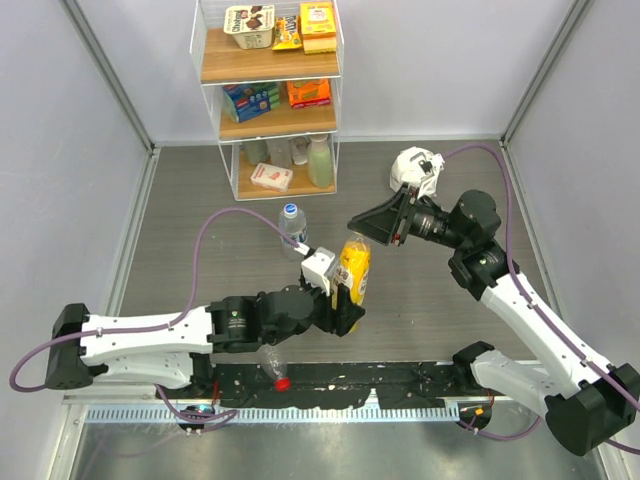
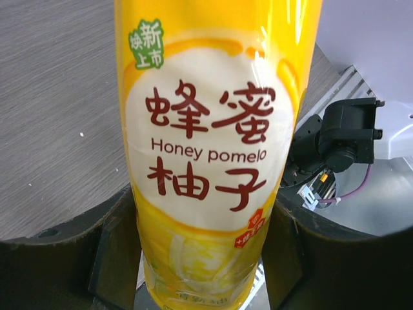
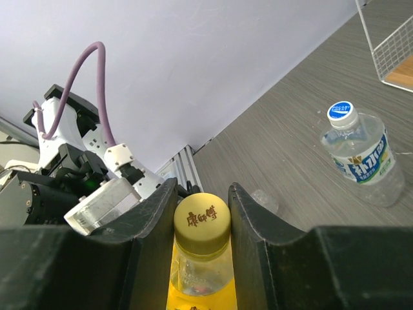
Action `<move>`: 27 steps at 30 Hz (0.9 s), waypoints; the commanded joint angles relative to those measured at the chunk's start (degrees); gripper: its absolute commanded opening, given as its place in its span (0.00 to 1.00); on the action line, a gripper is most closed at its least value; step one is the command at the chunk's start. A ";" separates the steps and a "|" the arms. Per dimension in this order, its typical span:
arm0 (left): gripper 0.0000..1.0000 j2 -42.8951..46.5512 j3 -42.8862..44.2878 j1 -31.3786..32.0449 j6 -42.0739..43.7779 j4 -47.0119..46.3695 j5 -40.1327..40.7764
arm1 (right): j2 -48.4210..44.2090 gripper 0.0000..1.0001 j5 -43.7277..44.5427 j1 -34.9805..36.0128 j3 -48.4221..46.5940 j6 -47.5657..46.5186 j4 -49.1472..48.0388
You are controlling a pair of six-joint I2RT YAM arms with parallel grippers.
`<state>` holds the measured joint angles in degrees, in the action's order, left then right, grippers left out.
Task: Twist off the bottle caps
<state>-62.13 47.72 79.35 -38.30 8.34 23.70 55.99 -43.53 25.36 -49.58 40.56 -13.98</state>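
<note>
The yellow bottle is held up in the air over the table's middle, and my left gripper is shut on its body; the label fills the left wrist view between the fingers. From the right side, my right gripper is shut on its yellow cap, one finger pressed to each side. A clear bottle with a blue label stands just behind and to the left, its white cap on. A clear bottle with a red cap lies near the front edge, partly under the left arm.
A wire shelf with boxes and a pale green bottle stands at the back. A white device sits behind the right arm. Black rail runs along the near edge. Grey walls close both sides.
</note>
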 commanded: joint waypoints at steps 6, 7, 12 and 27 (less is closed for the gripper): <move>0.00 1.05 -1.14 1.07 0.51 1.77 0.55 | -0.35 0.26 7.93 -1.11 -4.47 -0.92 -0.17; 0.00 0.70 -0.88 1.07 0.51 2.12 0.64 | 0.00 0.32 8.28 -1.19 -4.82 -0.22 -0.26; 0.00 -1.24 0.44 1.07 0.69 3.79 1.34 | 0.35 0.77 9.95 -1.20 -7.63 -0.47 2.19; 0.00 -9.67 9.57 1.16 -1.86 18.19 14.52 | 2.10 0.94 32.44 -1.11 -18.61 -8.65 30.66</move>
<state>-69.32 52.14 80.27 -38.81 20.99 30.46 56.69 -20.40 24.29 -62.28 35.55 6.63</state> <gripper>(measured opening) 0.649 0.917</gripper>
